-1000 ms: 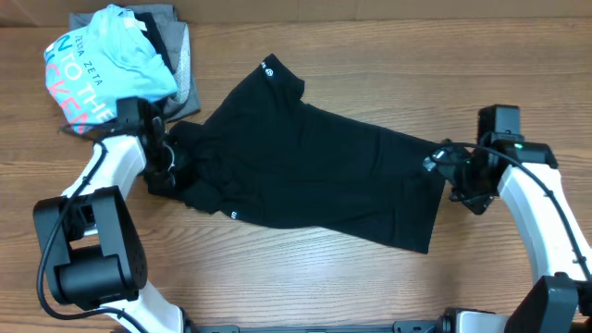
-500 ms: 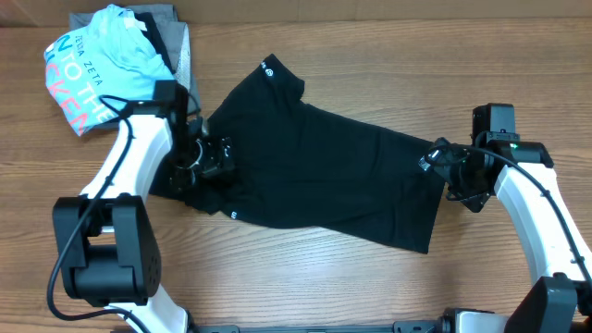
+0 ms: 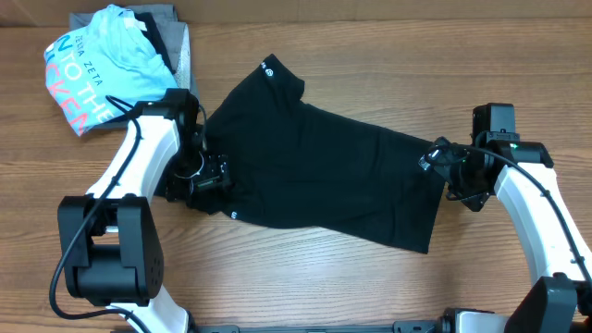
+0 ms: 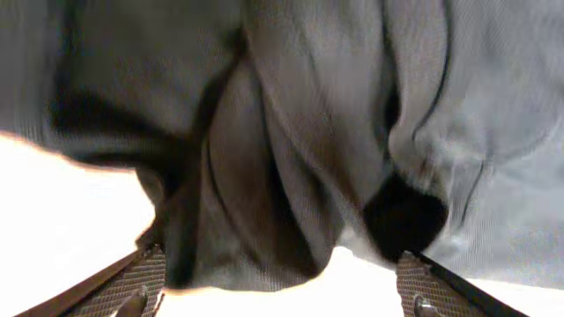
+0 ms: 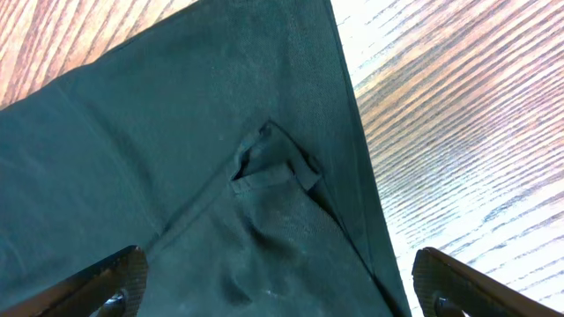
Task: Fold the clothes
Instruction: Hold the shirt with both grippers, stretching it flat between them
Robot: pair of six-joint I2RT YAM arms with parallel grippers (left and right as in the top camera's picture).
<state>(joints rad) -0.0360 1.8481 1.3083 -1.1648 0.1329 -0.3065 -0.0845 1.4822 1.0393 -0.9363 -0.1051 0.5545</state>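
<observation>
Left gripper (image 3: 205,173) is hanging spread wide over the bunched sleeve of the black T-shirt (image 3: 314,176), right gripper (image 3: 428,162) likewise spread at its hem corner; a closing claw could be catching extra layers

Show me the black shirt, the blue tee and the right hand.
black shirt (image 3: 314,171), overhead, mid torso.
blue tee (image 3: 88,79), overhead, lettered front.
right hand (image 3: 428,161), overhead, between its fingertips.
</observation>
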